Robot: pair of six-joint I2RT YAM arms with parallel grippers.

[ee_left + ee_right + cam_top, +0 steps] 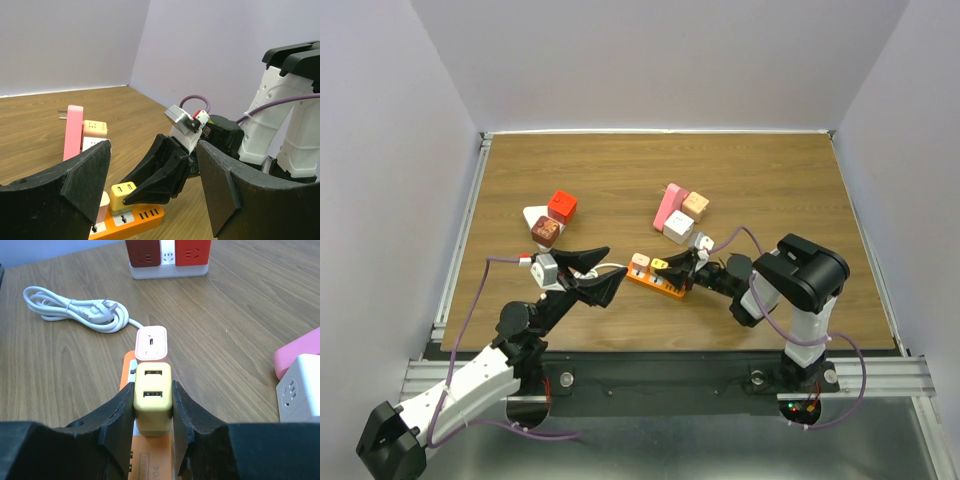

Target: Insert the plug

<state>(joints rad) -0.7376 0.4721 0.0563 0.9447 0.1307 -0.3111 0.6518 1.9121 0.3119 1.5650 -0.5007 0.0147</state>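
An orange power strip (654, 281) lies on the wooden table in front of both arms. A yellow USB plug (152, 402) stands on it, with a pink plug (151, 342) seated just beyond. My right gripper (152, 386) is shut on the yellow plug, one finger on each side, low over the strip (150, 460). I cannot tell how deep the plug's prongs sit. My left gripper (615, 262) is open and empty high above the table. In the left wrist view its jaws stand wide on either side of the yellow plug (121, 192) and the strip (145, 217).
A coiled white cable (80, 312) lies left of the strip. A white base with red and brown cubes (552, 216) stands at back left. A pink block (667, 205), a peach cube (695, 204) and a white cube (679, 227) sit behind the strip.
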